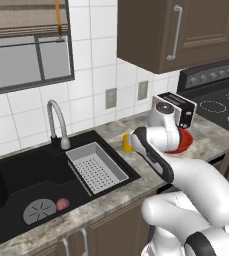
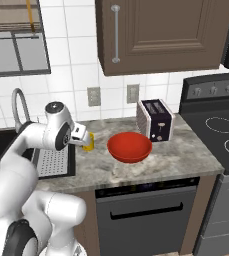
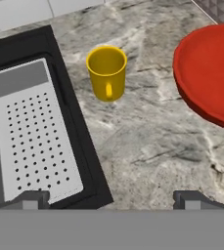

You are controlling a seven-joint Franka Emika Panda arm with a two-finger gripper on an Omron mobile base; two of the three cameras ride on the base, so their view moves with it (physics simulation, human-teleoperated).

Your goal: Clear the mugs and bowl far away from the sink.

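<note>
A plain yellow mug [image 3: 106,72] stands upright on the marble counter, handle turned toward the camera, just right of the sink's edge. It also shows as the yellow mug [image 2: 88,142] beside my hand and as the yellow mug [image 1: 127,142], half hidden by my arm. The wide red bowl [image 2: 129,146] sits further right, near the toaster; the bowl [image 3: 209,73] is cut off by the frame edge. My gripper [image 3: 111,200] hovers above the counter short of the mug, open, with nothing between its fingertips [image 3: 30,200]. The black sink [image 1: 16,185] lies to the left.
A grey perforated tray [image 1: 96,167] rests in the sink's right side, and a curved chrome tap [image 1: 56,122] stands behind it. A toaster [image 2: 156,120] stands at the back, beside a stove [image 2: 221,130]. A small pink object [image 1: 62,204] lies in the basin.
</note>
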